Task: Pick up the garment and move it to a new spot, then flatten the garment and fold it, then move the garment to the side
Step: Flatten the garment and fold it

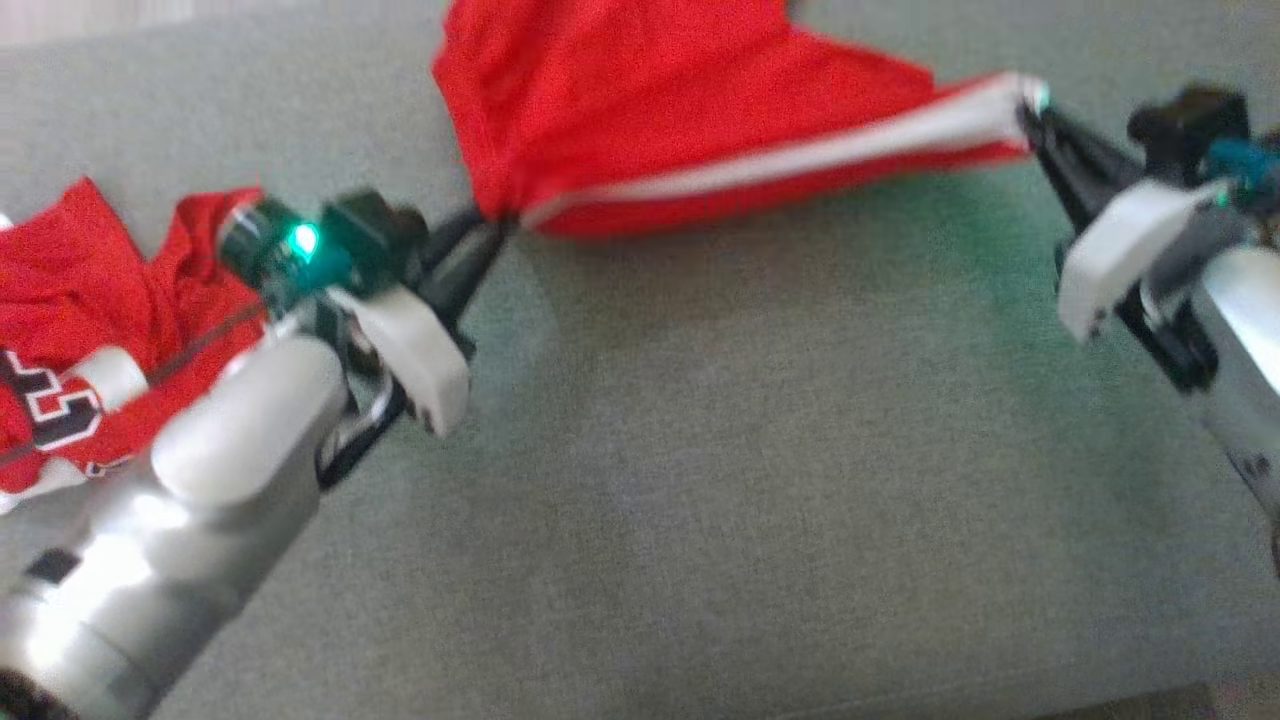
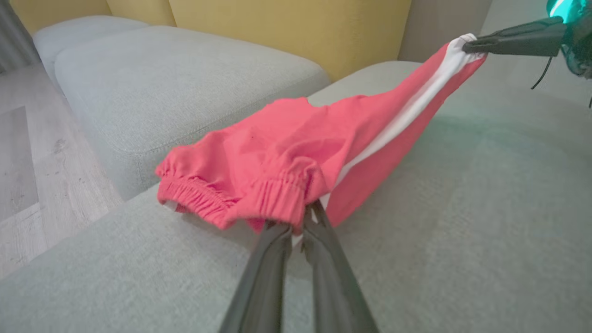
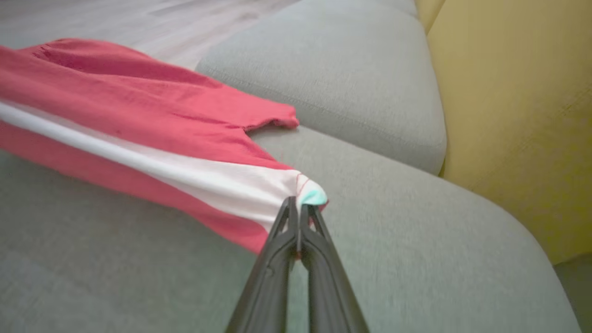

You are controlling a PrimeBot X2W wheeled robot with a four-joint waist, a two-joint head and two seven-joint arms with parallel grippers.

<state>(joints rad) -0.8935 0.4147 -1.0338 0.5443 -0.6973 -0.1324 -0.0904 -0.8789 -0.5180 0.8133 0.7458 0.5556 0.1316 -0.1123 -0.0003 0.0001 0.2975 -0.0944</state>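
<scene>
Left claw (image 1: 497, 228) and right claw (image 1: 1030, 108) are each pinched shut on the red garment (image 1: 650, 100). A crumpled red jersey (image 1: 70, 300) lies on the grey sofa cushion (image 1: 750, 450) beside the left arm; a yellow backrest (image 2: 277, 27) stands behind. The garment stretches between the claws, with the waistband at the left tips and the white-striped end at the right.

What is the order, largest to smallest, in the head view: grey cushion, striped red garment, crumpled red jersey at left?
1. grey cushion
2. striped red garment, cut off at the top edge
3. crumpled red jersey, partly hidden behind the left arm, so its full extent is unsure
</scene>
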